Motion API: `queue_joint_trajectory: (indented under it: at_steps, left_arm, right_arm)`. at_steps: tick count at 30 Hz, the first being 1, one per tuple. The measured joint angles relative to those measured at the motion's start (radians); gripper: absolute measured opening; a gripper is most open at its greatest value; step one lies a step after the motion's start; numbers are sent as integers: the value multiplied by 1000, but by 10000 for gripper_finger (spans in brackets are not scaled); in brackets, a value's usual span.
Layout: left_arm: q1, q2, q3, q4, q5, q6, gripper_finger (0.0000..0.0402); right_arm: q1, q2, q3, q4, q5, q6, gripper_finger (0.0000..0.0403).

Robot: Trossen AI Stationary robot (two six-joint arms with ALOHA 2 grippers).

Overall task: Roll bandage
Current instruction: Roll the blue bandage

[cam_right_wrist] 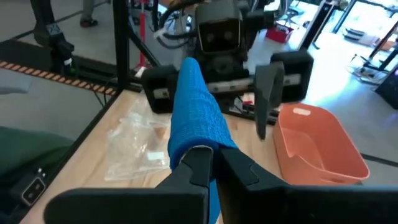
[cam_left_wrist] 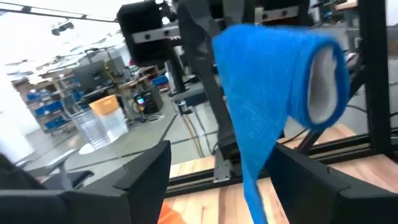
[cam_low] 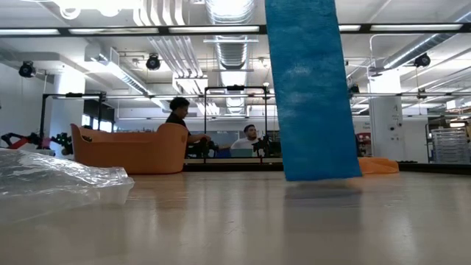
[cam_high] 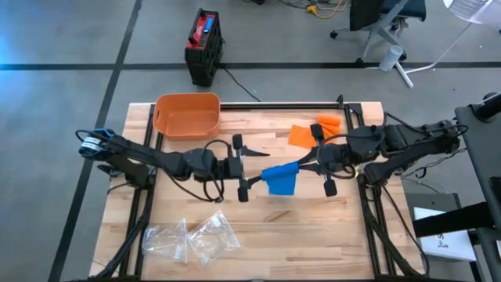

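Note:
A blue bandage (cam_high: 280,178) hangs over the middle of the table. Its upper end is wound into a loose roll (cam_left_wrist: 280,74). From there a flat strip (cam_low: 309,88) drops toward the tabletop; I cannot tell whether its lower end touches the wood. My right gripper (cam_high: 304,166) comes from the table's right and is shut on the roll. My left gripper (cam_high: 250,168) comes from the left and stands open. Its fingers (cam_left_wrist: 146,168) lie on either side of the hanging strip, apart from it. My right gripper pinches the bandage's rolled upper end (cam_right_wrist: 193,137) between its two shut fingers (cam_right_wrist: 198,163). The fingers come about level from the table's right side. The roll is lifted clear of the table, and the strip hangs slack below it.
An orange basket (cam_high: 186,114) stands at the far left. Orange bandages (cam_high: 301,135) lie at the far right. Clear plastic bags (cam_high: 192,239) lie near the front left edge. In the low view, people sit in the room beyond the table.

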Motion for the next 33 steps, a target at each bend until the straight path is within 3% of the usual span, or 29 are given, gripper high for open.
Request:
queue_joint_trajectory:
  at_steps: [3,5,10,12,19,33]
  left_arm:
    - [11,25,6,8,-6,8,236]
    - [12,31,6,25,-17,35,202]
    - [10,31,23,44,-16,44,45]
    - [9,29,39,40,-16,53,15]
    - [9,-14,106,-60,-165,158,2]
    - [2,-126,168,-139,-174,235,0]
  right_arm:
    - [0,1,0,8,-36,0,3]
    - [0,1,0,19,-65,0,3]
    - [0,0,0,13,-74,26,3]
    - [0,0,0,7,-73,27,3]
    - [5,10,-2,-43,-76,73,3]
    - [4,10,-42,-46,-66,136,3]
